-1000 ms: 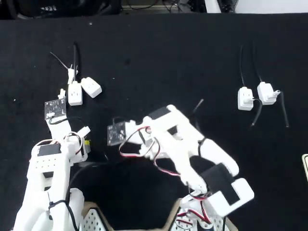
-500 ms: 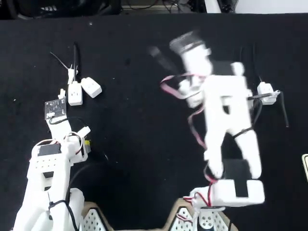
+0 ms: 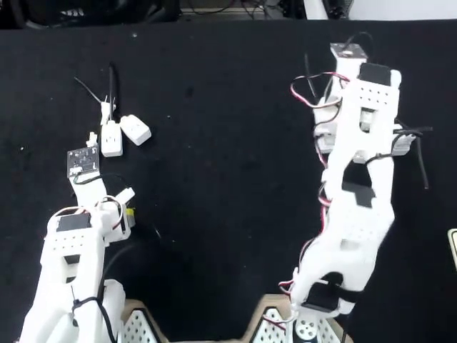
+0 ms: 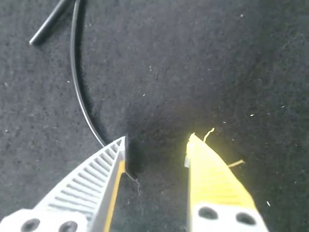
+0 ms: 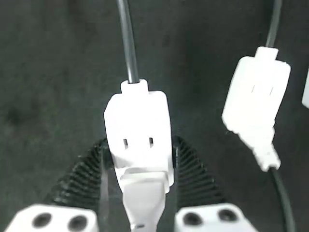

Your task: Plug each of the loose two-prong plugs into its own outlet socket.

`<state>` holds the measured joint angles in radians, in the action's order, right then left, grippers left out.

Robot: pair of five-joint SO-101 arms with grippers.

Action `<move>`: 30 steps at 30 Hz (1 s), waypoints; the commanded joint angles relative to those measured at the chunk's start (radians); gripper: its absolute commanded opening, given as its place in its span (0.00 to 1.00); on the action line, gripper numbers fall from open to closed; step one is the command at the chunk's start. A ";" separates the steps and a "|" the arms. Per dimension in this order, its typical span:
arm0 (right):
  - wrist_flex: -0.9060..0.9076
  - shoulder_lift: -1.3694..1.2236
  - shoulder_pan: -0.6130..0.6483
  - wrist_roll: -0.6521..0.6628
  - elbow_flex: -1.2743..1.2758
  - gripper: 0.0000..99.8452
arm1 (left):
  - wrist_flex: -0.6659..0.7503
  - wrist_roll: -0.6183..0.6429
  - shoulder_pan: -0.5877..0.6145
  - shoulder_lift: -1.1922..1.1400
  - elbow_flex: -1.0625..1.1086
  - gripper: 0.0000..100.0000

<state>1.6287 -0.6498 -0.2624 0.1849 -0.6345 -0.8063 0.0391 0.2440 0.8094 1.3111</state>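
Moved since a second ago: the right arm (image 3: 357, 143), which swung from mid-table out over the right-hand outlet socket (image 5: 140, 121). The left arm (image 3: 68, 250) is unchanged. Far left of that socket, a white outlet block (image 3: 111, 138) and a tilted block (image 3: 136, 130) lie just beside each other on the black cloth (image 3: 214, 107). Near these, the left gripper (image 4: 157, 145) hovers with jaws moderately apart and holds nothing. A thin black cable (image 4: 79, 92) runs up to its grey finger (image 4: 96, 169).

Right gripper (image 5: 140, 141): black fingers (image 5: 193, 169) are closed on either side of the socket, gripping it. A white plug-like piece (image 5: 142, 193) abuts the socket's near end. Just right of that socket lies a neighbouring socket (image 5: 258, 92), apart from it and cabled at both ends.
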 commanded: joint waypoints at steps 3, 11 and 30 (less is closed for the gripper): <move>0.006 -0.160 -0.041 -0.020 -0.205 0.01 | 0.006 0.009 -0.007 0.015 -0.048 0.20; 0.123 -0.331 -0.040 -0.017 -0.432 0.03 | 0.006 0.009 -0.005 0.015 -0.048 0.20; 0.137 0.019 0.044 -0.020 -0.478 0.22 | 0.006 0.008 -0.002 0.015 -0.048 0.20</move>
<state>1.7331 -0.8155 -0.2501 0.1741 -1.1070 -0.8063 0.0391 0.2440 0.8094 1.3111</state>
